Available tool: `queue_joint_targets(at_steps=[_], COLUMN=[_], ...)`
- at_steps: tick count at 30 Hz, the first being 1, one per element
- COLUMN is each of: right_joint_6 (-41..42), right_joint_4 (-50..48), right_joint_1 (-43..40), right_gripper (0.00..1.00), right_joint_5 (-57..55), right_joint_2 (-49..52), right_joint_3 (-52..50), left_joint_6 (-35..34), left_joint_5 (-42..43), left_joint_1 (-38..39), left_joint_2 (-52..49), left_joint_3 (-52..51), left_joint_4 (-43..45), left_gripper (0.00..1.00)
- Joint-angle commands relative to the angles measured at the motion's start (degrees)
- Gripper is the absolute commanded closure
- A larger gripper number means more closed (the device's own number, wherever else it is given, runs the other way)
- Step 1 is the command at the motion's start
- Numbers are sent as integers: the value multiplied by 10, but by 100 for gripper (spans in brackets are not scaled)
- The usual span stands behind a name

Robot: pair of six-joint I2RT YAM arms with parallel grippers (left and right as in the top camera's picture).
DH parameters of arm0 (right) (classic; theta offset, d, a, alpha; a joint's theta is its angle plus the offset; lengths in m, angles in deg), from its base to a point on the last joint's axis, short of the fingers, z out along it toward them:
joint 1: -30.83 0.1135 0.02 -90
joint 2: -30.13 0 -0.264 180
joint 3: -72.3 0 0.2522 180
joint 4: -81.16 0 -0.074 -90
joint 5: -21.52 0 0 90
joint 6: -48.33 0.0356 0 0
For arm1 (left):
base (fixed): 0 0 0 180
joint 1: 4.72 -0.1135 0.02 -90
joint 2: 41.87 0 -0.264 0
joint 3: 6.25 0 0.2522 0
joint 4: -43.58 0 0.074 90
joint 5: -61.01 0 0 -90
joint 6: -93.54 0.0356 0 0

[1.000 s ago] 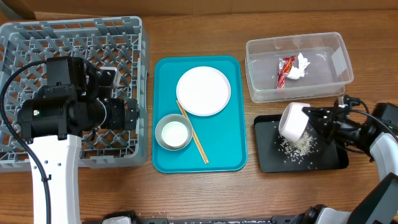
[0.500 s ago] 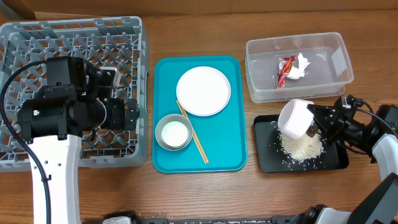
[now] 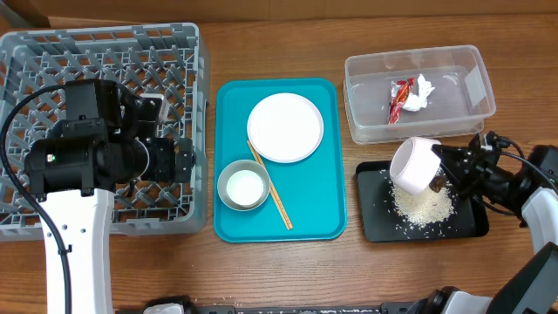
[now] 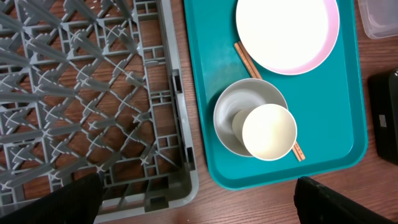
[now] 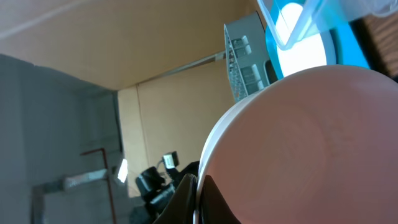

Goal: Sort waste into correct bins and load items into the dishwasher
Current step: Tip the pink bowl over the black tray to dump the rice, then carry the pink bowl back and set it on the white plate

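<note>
Grey dish rack (image 3: 105, 52): far left of the table, lattice bottom bare where it can be seen. Left arm: raised over the rack's right half, forearm reaching toward the teal tray. Left gripper (image 3: 185, 161): hangs above the rack's right wall, jaws spread to their widest, nothing between them. Teal tray (image 3: 323, 218): just right of the rack, flat on the table. Round white plate (image 3: 285, 127): on the tray's far half. Whitish bowl (image 4: 230, 112): on the tray's near left, upright, with a small white cup (image 4: 268, 132) standing inside it. Wooden chopsticks (image 3: 277, 201): one pair, lying diagonally from under the plate's edge past the bowl's right side. Clear tub (image 3: 362, 131): far right, holding a crumpled red wrapper with white tissue (image 3: 410, 94). Black tray (image 3: 375, 222): just in front of the tub, with a heap of white rice (image 3: 423, 205) and scattered grains on it. Right arm: comes in from the right edge, low over the black tray. Right gripper (image 3: 449, 170): closed tight on the rim of a pale pink bowl (image 3: 414, 164), held tipped on its side above the rice; its inside fills the right wrist view.
</note>
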Motion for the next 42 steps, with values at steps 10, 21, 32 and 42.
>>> queue_joint_targets(at_steps=[10, 21, 32, 42], right_joint_6=[-88, -88, -203, -122], right_joint_4=[-8, 64, 127, 79], right_joint_1=[208, 364, 362, 267], right_gripper=[96, 96, 96, 96], right_joint_5=[-170, -474, -315, 25], right_joint_2=[-40, -40, -40, -40], right_joint_3=[89, 184, 184, 185], left_joint_6=[5, 5, 5, 5], left_joint_5=[-2, -3, -3, -3], left_joint_1=[2, 2, 2, 2], left_joint_2=[0, 0, 0, 0], left_joint_3=[10, 10, 10, 10], left_joint_4=[2, 3, 2, 2], left_gripper=[0, 0, 0, 0])
